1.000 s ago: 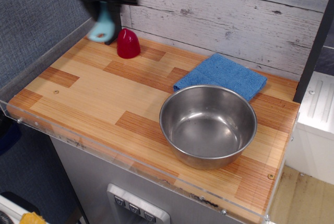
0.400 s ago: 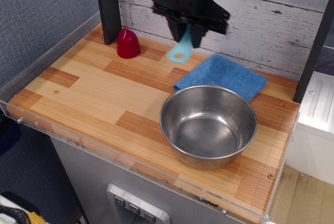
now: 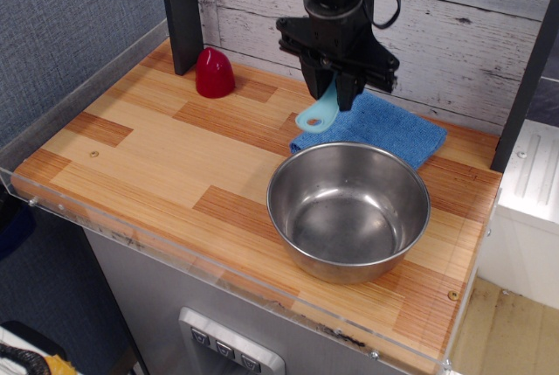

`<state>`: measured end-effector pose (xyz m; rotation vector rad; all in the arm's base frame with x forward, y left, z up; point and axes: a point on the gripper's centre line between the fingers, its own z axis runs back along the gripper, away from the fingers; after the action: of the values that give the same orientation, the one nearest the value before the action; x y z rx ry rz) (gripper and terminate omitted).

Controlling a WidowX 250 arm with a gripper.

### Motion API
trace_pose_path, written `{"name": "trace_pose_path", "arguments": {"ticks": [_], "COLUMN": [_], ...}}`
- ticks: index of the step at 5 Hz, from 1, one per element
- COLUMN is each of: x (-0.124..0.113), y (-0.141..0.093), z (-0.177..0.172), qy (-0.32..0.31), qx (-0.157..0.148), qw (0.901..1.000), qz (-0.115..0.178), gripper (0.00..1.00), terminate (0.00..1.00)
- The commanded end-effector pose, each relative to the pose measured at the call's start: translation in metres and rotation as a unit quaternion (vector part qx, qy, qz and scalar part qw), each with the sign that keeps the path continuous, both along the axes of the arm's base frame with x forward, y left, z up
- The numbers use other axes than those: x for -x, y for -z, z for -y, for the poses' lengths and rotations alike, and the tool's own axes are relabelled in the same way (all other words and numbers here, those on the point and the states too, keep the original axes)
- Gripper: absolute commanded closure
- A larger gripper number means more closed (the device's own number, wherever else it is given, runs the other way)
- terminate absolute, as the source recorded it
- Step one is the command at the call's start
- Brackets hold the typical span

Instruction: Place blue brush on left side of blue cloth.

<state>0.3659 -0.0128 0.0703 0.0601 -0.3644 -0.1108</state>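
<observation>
My gripper (image 3: 331, 86) is shut on the blue brush (image 3: 318, 114). The brush hangs handle down, its holed end just above the left part of the blue cloth (image 3: 371, 128). Its bristles are hidden between the fingers. The cloth lies flat at the back of the wooden table (image 3: 157, 152), just behind the steel bowl (image 3: 348, 211).
A red dome-shaped object (image 3: 214, 72) stands at the back left beside a dark post (image 3: 180, 10). A clear plastic rim (image 3: 218, 266) edges the table's front and right. A grey plank wall is behind.
My gripper has carried the brush from the back left corner rightwards and down to the left part of the cloth.
</observation>
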Motion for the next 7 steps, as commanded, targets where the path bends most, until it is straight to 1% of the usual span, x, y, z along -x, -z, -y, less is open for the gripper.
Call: {"name": "trace_pose_path", "arguments": {"ticks": [1, 3, 4, 5, 6, 7], "x": [0.009, 0.007, 0.008, 0.008, 0.013, 0.017], "y": [0.005, 0.031, 0.035, 0.029, 0.028, 0.021], "z": [-0.015, -0.014, -0.013, -0.013, -0.018, -0.026], "qy": [0.018, 0.036, 0.043, 0.036, 0.030, 0.027], "qx": [-0.006, -0.002, 0.004, 0.015, 0.038, 0.038], "qw": [0.9998, 0.9992, 0.9988, 0.9986, 0.9988, 0.9989], "qz": [0.007, -0.020, -0.024, -0.037, -0.006, 0.007], "gripper": [1.00, 1.00, 1.00, 0.00, 0.00, 0.00], "terminate": [0.00, 0.00, 0.00, 0.00, 0.00, 0.00]}}
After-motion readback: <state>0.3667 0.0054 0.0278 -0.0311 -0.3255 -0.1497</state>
